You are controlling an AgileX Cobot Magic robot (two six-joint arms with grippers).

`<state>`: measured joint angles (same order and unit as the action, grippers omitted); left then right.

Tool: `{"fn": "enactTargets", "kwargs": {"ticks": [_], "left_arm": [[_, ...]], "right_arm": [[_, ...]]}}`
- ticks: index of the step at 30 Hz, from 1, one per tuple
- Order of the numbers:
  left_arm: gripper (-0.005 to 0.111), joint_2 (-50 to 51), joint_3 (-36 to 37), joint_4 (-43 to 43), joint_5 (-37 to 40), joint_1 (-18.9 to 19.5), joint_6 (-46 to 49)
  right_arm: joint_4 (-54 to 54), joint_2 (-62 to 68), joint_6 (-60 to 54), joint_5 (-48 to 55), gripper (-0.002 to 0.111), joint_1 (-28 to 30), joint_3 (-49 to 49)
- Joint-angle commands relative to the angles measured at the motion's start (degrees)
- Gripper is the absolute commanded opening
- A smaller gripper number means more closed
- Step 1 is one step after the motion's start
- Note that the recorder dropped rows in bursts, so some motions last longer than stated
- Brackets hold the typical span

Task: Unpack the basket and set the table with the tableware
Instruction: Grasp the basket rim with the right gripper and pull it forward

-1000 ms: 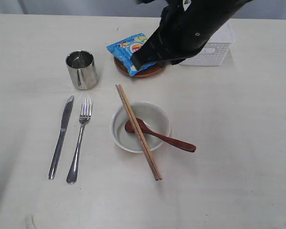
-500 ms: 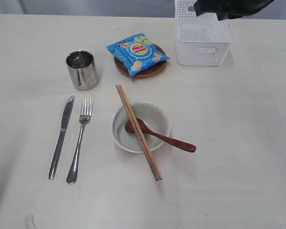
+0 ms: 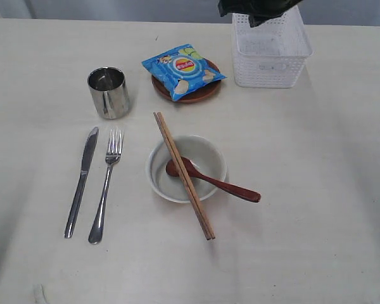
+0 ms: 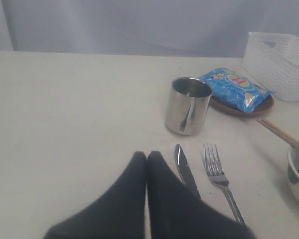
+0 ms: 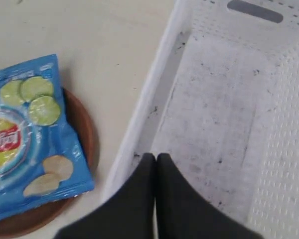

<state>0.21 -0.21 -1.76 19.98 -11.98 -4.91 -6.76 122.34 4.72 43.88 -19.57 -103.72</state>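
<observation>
The white basket stands at the far right of the table, and nothing lies in it. A steel cup, knife and fork lie at the left. Chopsticks rest across the white bowl, which holds the reddish-brown spoon. The brown plate carries a blue chip bag. My right gripper hangs shut and empty over the basket's inner edge. My left gripper is shut and empty, held up away from the knife.
The right arm shows dark at the far edge above the basket. Pale grey curtains hang behind the table. The chip bag overhangs the plate close to the basket's wall.
My right arm has pulled back from the chip bag and plate to the far edge over the basket. The bag stays lying on the plate.
</observation>
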Motion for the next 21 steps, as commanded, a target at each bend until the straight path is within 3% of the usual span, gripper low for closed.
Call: {"fn": "enactTargets", "kwargs": {"ticks": [1, 8, 14, 21], "left_arm": [[0.0, -0.2, 0.2, 0.0, -0.1, -0.3, 0.2], [0.0, -0.2, 0.2, 0.0, -0.1, -0.3, 0.2], [0.0, -0.2, 0.2, 0.0, -0.1, -0.3, 0.2], [0.0, -0.2, 0.2, 0.0, -0.1, -0.3, 0.2]], "right_arm": [[-2.3, 6.7, 2.6, 8.2, -0.001, 2.0, -8.7], [-0.2, 8.9, 2.5, 13.0, -0.001, 5.4, -8.9], [10.7, 8.9, -2.7, 17.8, -0.001, 8.7, -7.1], [11.8, 7.0, -3.9, 19.8, -0.001, 8.0, -4.4]]}}
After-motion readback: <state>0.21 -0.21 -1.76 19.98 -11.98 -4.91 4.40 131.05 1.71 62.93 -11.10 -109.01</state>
